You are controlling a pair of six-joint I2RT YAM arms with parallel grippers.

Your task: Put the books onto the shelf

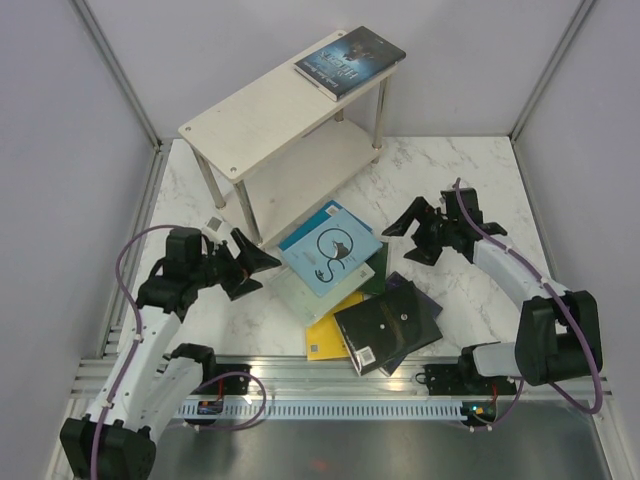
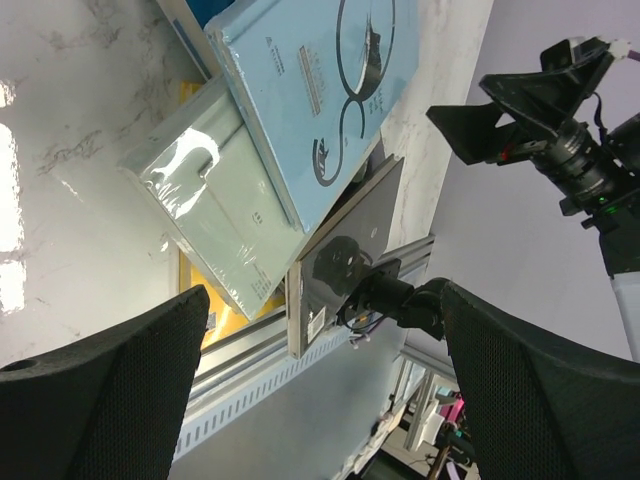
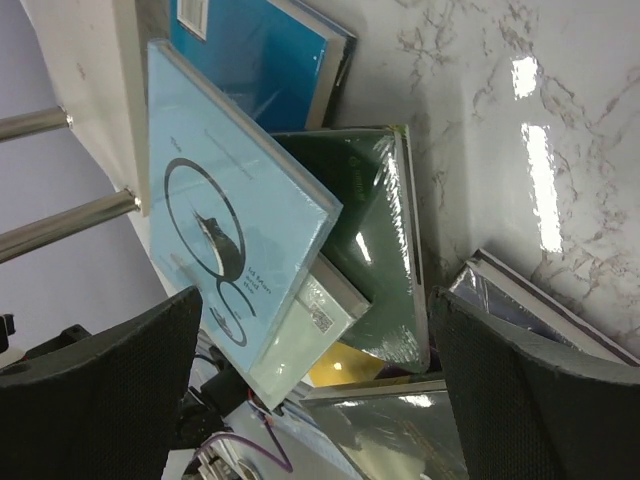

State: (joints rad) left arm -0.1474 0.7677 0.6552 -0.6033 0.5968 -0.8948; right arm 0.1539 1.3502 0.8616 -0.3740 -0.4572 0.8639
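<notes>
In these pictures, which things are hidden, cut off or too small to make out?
1. Flat yellow book: top view, mostly covered by the glossy black book; cover unreadable.
2. Thin purple book: top view, only an edge shows under the black book.
3. Dark blue pictorial book on the whitish wooden shelf: top view, title too small to read.

Top view, pile: yellow book (image 1: 327, 337) mostly under black book (image 1: 388, 326) & pale green book (image 1: 298, 292); purple book (image 1: 428, 303) shows just an edge. Dark green book (image 1: 378, 266) & teal book (image 1: 318, 220) largely covered by light blue book (image 1: 331, 254). Title on dark book (image 1: 350, 62) atop shelf (image 1: 260, 125) too small to read.
</notes>
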